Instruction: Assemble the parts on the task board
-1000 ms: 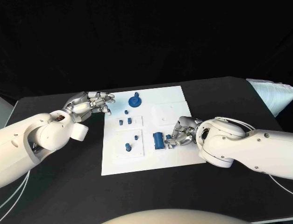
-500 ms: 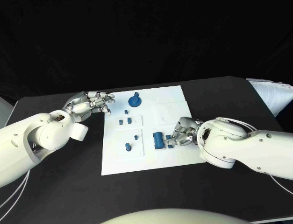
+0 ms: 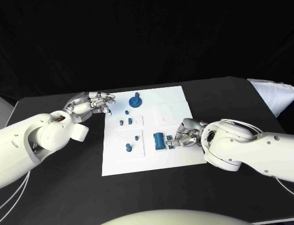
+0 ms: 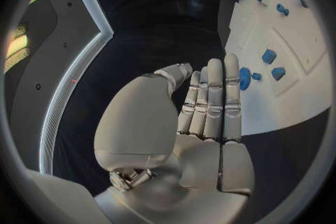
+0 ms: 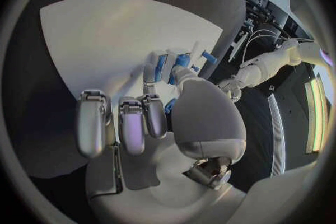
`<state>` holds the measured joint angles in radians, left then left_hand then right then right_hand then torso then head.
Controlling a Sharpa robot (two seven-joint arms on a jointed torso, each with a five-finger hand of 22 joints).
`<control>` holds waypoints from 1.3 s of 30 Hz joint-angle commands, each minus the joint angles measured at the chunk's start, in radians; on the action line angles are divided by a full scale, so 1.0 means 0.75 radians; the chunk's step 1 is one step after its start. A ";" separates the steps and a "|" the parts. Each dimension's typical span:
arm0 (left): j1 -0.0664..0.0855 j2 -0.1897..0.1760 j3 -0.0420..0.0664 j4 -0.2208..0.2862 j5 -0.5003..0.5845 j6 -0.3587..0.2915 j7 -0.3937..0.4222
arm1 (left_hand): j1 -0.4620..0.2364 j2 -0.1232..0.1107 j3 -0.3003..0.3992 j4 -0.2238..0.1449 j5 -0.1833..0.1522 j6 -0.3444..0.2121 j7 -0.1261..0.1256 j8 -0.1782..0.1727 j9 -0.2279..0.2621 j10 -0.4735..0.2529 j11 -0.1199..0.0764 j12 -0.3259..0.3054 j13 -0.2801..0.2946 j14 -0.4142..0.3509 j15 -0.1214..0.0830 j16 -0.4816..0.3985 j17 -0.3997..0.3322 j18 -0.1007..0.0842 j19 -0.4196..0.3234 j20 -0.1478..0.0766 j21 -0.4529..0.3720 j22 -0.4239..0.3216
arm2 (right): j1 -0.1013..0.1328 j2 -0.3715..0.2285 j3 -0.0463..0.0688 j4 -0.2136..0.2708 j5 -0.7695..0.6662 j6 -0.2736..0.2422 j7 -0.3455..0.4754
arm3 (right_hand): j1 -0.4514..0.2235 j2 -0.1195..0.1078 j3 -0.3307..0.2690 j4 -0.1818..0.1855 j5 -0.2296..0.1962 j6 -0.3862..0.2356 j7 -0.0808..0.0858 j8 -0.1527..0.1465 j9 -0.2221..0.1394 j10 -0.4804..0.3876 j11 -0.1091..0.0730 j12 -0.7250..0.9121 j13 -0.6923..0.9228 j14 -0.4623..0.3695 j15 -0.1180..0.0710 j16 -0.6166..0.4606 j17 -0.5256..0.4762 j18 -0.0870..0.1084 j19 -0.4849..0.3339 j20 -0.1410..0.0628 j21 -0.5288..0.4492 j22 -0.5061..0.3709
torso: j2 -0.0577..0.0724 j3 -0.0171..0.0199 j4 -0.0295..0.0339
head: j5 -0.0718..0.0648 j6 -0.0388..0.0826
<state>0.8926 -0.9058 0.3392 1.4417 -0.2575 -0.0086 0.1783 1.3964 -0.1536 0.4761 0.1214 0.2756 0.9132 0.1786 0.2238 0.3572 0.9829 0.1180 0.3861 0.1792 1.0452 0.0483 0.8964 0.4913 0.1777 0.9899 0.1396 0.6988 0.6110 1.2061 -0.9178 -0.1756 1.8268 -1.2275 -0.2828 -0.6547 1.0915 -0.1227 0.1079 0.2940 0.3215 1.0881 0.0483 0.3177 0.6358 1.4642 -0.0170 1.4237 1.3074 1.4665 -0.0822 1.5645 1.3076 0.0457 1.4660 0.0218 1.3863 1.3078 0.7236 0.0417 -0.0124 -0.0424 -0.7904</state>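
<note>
Nearest, the right hand [image 3: 187,134] is crowding the blue part [image 3: 160,140] on the task board [image 3: 180,157]; whether it is gripping anything cannot be told, so it wants a slow, square approach. Farther left, the left hand [image 3: 87,104] is hanging empty, fingers loosely curled, just off the board's far-left edge.

White task board [image 3: 177,157], blue parts [image 3: 160,140] on it, black table [image 3: 65,187], silver left hand [image 3: 89,104] and silver right hand [image 3: 186,132] on white arms [image 3: 25,145], all plain, unpatterned.
</note>
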 commanded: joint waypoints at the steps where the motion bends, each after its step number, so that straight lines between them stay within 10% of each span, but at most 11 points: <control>1: -0.001 0.003 0.001 0.002 -0.004 0.023 0.005 | 0.007 0.006 0.005 0.003 0.006 -0.003 0.006 0.006 -0.002 -0.009 0.004 0.008 -0.002 -0.012 0.001 -0.003 -0.002 0.007 0.006 0.000 -0.005 0.000 | -0.001 -0.009 0.000 0.000 -0.012 0.003 0.022 | 0.045 -0.009 0.001 -0.008 0.002 -0.004 -0.001 0.009 -0.003 0.065 -0.011 -0.002 0.238 0.139 -0.006 0.008 0.351 -0.021 0.107 -0.004 0.001 0.297 | 0.000 -0.0003 -0.0001 | -0.002 0.002; 8: -0.002 0.004 0.001 0.002 -0.003 0.020 0.011 | 0.012 0.009 0.008 0.000 0.007 -0.003 0.005 0.006 -0.002 -0.010 0.003 0.008 -0.002 -0.013 0.001 -0.003 -0.003 0.007 0.005 0.000 -0.005 0.000 | -0.001 -0.039 0.001 -0.017 0.007 -0.055 0.092 | 0.134 -0.022 0.015 -0.007 -0.009 -0.036 0.011 -0.007 -0.017 0.062 -0.002 -0.007 0.235 0.139 0.000 0.008 0.351 -0.021 0.106 -0.001 -0.003 0.296 | -0.001 -0.0013 -0.0002 | -0.002 0.007; 16: -0.006 0.010 0.001 0.001 0.014 -0.009 0.053 | 0.000 0.002 -0.001 0.008 0.002 -0.004 0.006 0.007 -0.003 -0.010 0.005 0.009 -0.003 -0.013 0.003 -0.002 -0.004 0.006 0.004 0.002 -0.007 -0.001 | 0.008 -0.070 0.008 -0.077 0.248 -0.231 0.455 | 0.285 -0.022 0.067 -0.017 0.043 -0.081 0.033 -0.040 -0.039 0.018 0.016 -0.094 0.188 0.134 0.016 -0.004 0.333 0.004 0.080 0.013 -0.159 0.261 | -0.005 -0.0039 -0.0017 | -0.008 0.021; 23: -0.009 0.019 0.001 -0.008 0.039 -0.057 0.104 | -0.011 -0.022 -0.019 0.011 -0.008 -0.005 0.004 0.008 -0.004 -0.005 0.004 0.014 -0.002 -0.014 0.003 0.000 -0.005 0.006 0.003 0.003 -0.013 -0.004 | 0.033 -0.073 0.016 -0.171 0.439 -0.332 0.726 | 0.412 -0.057 0.119 -0.025 -0.146 -0.085 0.042 -0.050 -0.050 0.002 0.024 -0.119 0.171 0.134 0.023 -0.006 0.332 0.008 0.076 0.021 -0.187 0.255 | -0.011 -0.0054 0.0014 | -0.011 0.036; 26: -0.014 0.023 0.001 -0.012 0.054 -0.088 0.128 | -0.024 -0.033 -0.033 0.021 -0.012 -0.008 0.004 0.007 -0.005 -0.004 0.004 0.016 -0.002 -0.018 0.004 -0.001 -0.006 0.006 0.000 0.006 -0.021 -0.009 | 0.037 -0.062 0.018 -0.207 0.539 -0.366 0.830 | 0.437 -0.063 0.139 -0.012 -0.147 -0.105 0.055 -0.061 -0.057 -0.093 0.036 -0.310 0.059 0.101 0.033 -0.088 0.229 0.049 0.025 0.029 -0.465 0.187 | -0.011 -0.0058 0.0001 | -0.009 0.048; 31: -0.022 0.042 0.001 -0.031 0.085 -0.161 0.183 | -0.023 -0.053 -0.062 0.063 -0.019 -0.028 0.007 0.002 -0.013 0.004 0.013 0.018 -0.006 -0.165 0.035 -0.143 -0.079 -0.001 -0.102 0.039 -0.158 -0.085 | 0.040 -0.004 0.019 -0.318 0.781 -0.415 1.035 | 0.475 -0.072 0.224 -0.010 -0.144 -0.177 0.091 -0.069 -0.056 -0.457 0.069 -1.066 -0.457 -0.094 0.061 -0.575 -0.228 0.180 -0.198 0.063 -1.545 -0.210 | -0.030 -0.0152 -0.0050 | 0.003 0.084; 39: -0.025 0.092 0.001 -0.098 0.126 -0.278 0.284 | 0.030 -0.067 -0.061 0.123 -0.024 -0.093 -0.020 -0.032 -0.039 -0.002 0.091 -0.229 -0.149 -0.342 0.150 -0.684 -0.285 0.002 -0.312 0.187 -0.628 -0.399 | 0.027 0.136 0.039 -0.586 1.119 -0.370 1.276 | 0.516 -0.111 0.402 -0.024 -0.180 -0.243 0.153 -0.114 -0.132 -0.538 0.149 -1.489 -0.966 -0.442 0.154 -1.355 -0.717 0.179 -0.417 0.144 -1.765 -0.542 | -0.061 -0.0223 -0.0079 | 0.027 0.149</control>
<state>0.8743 -0.8435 0.3391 1.3763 -0.1988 -0.1453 0.3120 1.4111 -0.2049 0.4332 0.2113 0.2615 0.8516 0.1670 0.2063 0.3322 0.9829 0.1777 0.2362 0.0775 0.8013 0.1561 0.4177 0.2881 0.1775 0.7606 0.2698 0.2546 0.3324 1.2293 -0.8269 -0.1485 1.4146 -0.5676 -0.5656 0.1495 1.4744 -0.2003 0.4017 0.2769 0.1892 0.9077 0.1594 0.2354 0.5411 1.0542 0.0844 0.3269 0.6089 1.1452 0.0279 0.5732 0.7828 0.1707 1.1671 0.1253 0.0658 0.9171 0.6893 0.0274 -0.0165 -0.0288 -0.6945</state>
